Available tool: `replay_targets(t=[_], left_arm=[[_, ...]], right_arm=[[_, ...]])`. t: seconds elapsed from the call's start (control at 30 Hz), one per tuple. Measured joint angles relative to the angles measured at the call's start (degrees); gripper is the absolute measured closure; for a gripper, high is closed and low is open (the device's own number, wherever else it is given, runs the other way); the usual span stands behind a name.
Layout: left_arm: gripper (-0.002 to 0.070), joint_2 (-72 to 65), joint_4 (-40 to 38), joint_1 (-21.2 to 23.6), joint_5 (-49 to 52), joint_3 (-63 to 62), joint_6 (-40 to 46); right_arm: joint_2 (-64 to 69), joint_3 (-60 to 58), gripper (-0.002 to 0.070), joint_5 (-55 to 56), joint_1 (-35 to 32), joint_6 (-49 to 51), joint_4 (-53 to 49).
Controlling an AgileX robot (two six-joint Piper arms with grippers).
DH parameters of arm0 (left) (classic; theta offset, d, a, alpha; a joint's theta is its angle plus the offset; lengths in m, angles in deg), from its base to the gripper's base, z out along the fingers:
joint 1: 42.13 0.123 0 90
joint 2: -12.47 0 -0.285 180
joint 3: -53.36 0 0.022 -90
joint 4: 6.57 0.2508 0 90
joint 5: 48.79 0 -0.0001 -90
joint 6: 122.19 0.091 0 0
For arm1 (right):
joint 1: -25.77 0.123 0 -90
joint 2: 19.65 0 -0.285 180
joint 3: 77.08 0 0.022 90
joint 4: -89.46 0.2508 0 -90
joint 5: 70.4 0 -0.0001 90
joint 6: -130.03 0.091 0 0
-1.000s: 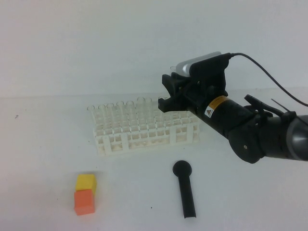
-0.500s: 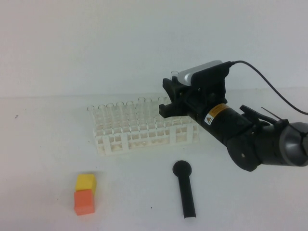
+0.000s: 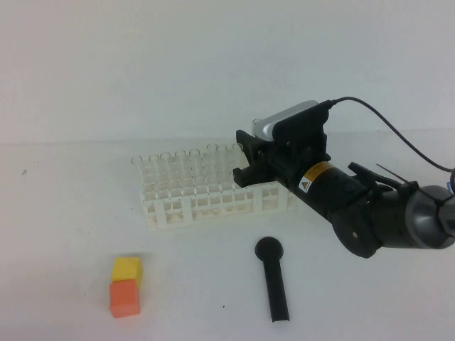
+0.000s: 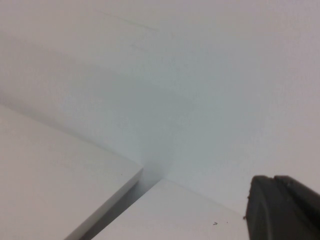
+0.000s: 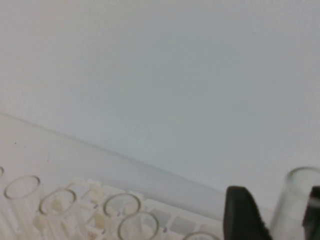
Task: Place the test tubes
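We clamp a test tube point(image 5: 299, 202) in our right gripper point(image 3: 247, 158), with the rack point(image 3: 185, 213) just beneath it. Our left gripper point(image 4: 285, 210) faces the wall point(image 4: 175, 75); we cannot tell its state.

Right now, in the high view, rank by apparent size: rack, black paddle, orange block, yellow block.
Rack
black paddle
orange block
yellow block
Right gripper holds a test tube over the rack's right side; left gripper outside that view.

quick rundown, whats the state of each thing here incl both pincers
right pincer: shut on a test tube, at the rack's right end
test tube: upright, held
rack: upright, tubes standing in it
left pincer: only a dark edge in its wrist view, state unclear
black tool: lying flat
yellow block: touching the orange block
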Motion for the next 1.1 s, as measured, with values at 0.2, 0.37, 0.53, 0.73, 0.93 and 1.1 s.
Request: replay_targets(t=[0.2,0.37,0.53,0.73,0.93,1.1], left_arm=[[0.0676,0.0,0.0,0.0,0.0,0.0,0.0],[0.0676,0.0,0.0,0.0,0.0,0.0,0.0],[0.0676,0.0,0.0,0.0,0.0,0.0,1.77],[0.0676,0.0,0.0,0.0,-0.17,0.0,1.77],[0.0676,0.0,0.0,0.0,-0.17,0.0,1.86],[0.0676,0.0,0.0,0.0,-0.17,0.0,1.86]], right_arm=[[-0.97,0.0,0.0332,0.0,0.0,-1.02,0.0],[-4.0,0.0,0.0329,0.11,0.0,-3.62,0.0],[-10.25,0.0,0.0466,-5.02,0.0,-10.45,0.0],[-22.72,-0.03,0.0659,-17.42,0.0,-24.73,0.0],[-36.91,-0.13,0.0675,-23.37,0.0,-31.32,0.0],[-43.28,-0.13,0.0676,-19.21,0.0,-36.1,0.0]])
